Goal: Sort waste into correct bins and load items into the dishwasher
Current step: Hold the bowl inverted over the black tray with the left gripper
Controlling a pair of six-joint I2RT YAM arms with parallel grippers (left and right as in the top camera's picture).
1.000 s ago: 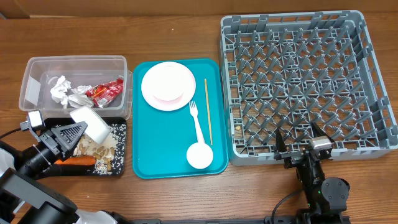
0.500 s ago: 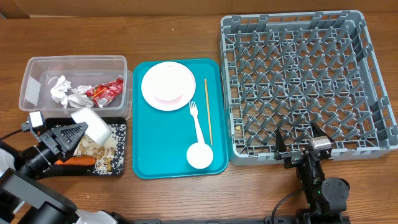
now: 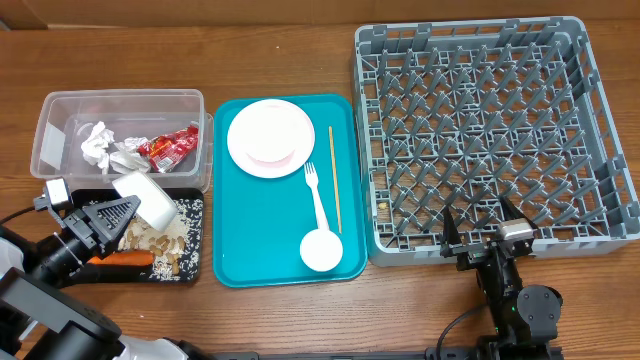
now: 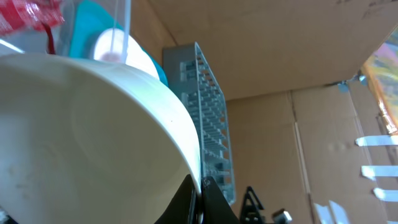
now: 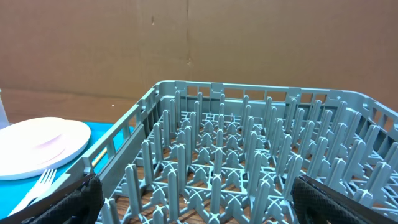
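The left gripper (image 3: 118, 214) is clenched on the rim of a white bowl (image 3: 150, 198), which is tipped over the black tray (image 3: 197, 235) of rice scraps (image 3: 160, 240) and a carrot (image 3: 125, 258) lying left-right. Behind, the clear tub (image 3: 60, 105) holds napkins (image 3: 100, 148) and a red wrapper (image 3: 170, 145). On the teal tray (image 3: 250, 240), the fork (image 3: 316, 190) and chopstick (image 3: 335, 180) lie front-to-back. The right gripper (image 3: 482, 225) gapes wide at the dish rack's (image 3: 362, 140) near rim.
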